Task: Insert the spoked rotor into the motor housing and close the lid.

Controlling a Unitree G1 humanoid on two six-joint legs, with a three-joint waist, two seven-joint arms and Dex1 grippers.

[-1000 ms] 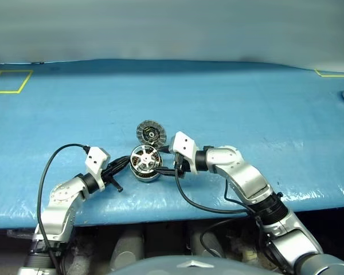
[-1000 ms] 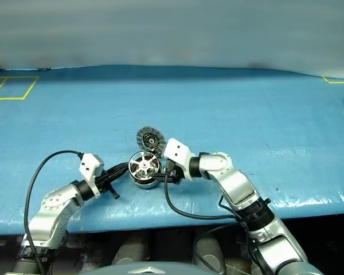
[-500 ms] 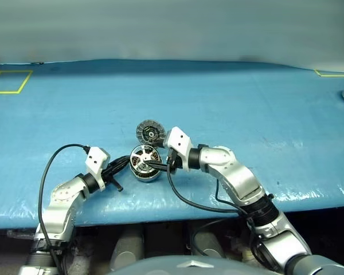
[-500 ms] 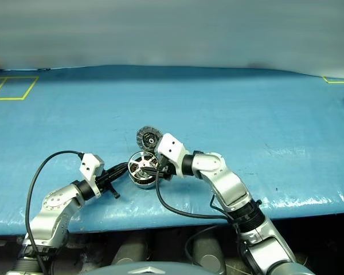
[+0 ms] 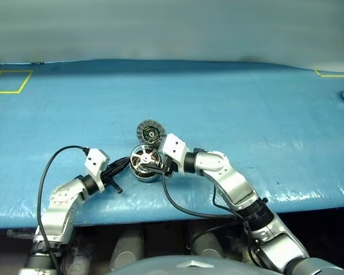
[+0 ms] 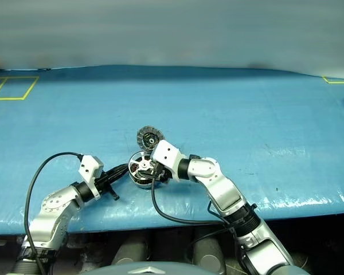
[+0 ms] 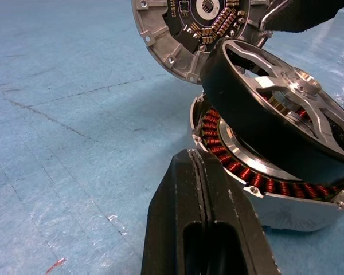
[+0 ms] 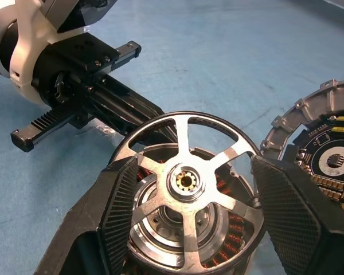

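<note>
Fingers of the right gripper (image 8: 186, 223) are part open around the spoked rotor (image 8: 186, 183), tilted, half-seated on the motor housing (image 7: 275, 192); left gripper (image 7: 202, 229) shut, empty; lid (image 5: 150, 132) open.

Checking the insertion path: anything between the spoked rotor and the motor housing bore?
Nothing visible. The spoked rotor, between the right end effector's open fingers, sits tilted over the motor housing, whose copper windings are exposed below. The lid is swung open behind. The shut left end effector is beside the housing.

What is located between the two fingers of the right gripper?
The spoked rotor sits between the right gripper's fingers, tilted over the motor housing and not yet seated. The right wrist view shows this.
</note>
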